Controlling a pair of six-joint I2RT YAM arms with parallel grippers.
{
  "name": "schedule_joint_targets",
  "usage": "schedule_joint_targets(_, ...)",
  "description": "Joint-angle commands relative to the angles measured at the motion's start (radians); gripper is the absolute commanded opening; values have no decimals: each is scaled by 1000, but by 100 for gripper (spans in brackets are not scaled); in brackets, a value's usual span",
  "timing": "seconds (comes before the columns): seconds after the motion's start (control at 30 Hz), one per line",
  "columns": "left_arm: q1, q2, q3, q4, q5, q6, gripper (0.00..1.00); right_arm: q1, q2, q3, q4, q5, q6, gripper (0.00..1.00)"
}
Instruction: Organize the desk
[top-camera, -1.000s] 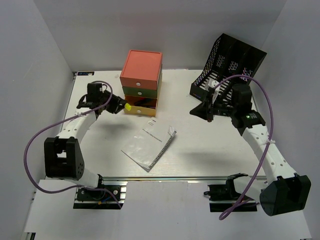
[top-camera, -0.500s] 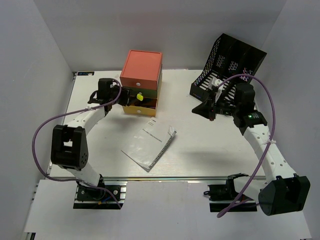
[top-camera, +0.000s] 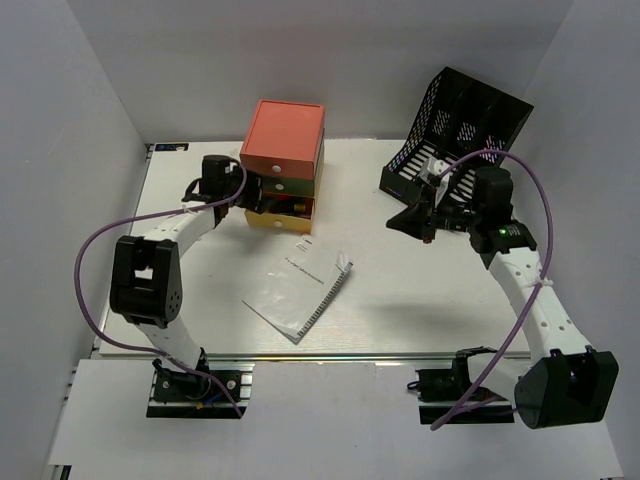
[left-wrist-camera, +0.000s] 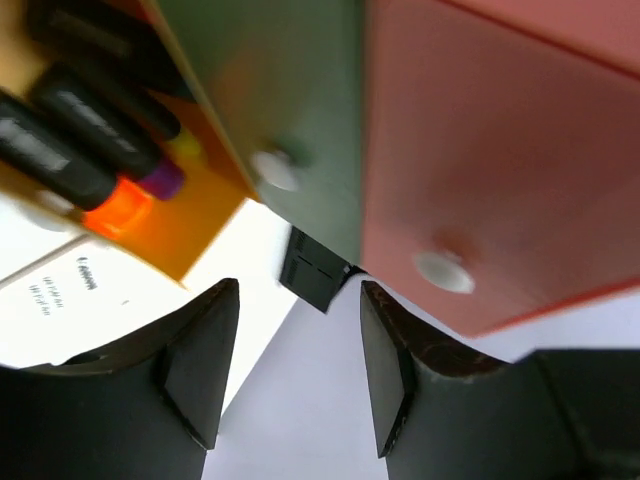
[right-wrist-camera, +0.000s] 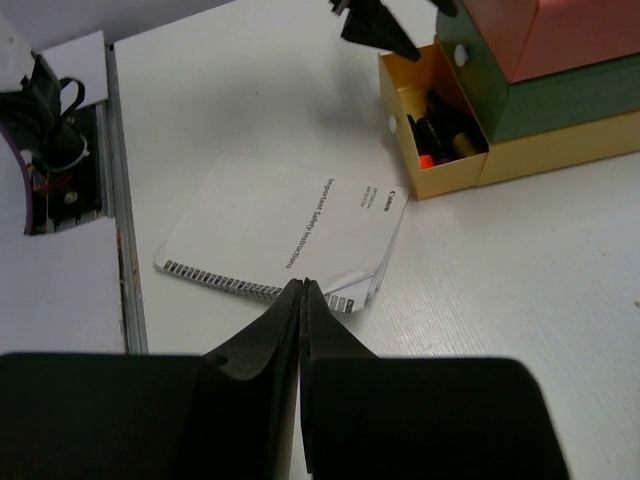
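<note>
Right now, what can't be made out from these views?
drawer contents: partly under the left gripper in the top view; blurred and cut by the frame edge in the left wrist view; tiny in the right.
booklet small print: too small in every view.
rack base: partly behind the right arm, top view only.
</note>
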Motion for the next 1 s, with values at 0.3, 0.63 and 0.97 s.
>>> schedule_joint_targets(0.3,49,-272,-124,232,334,425,0,171,116,22,-309,26,-602,0)
schedule_joint_targets(0.63,59,-769,-304,-162,-296,1121,71,574,431,174,-20,749,-403,0)
schedule_joint_targets(0.97,59,-1006,-411,-177,-537,1173,79,710,856,531,162,1129,-317,0)
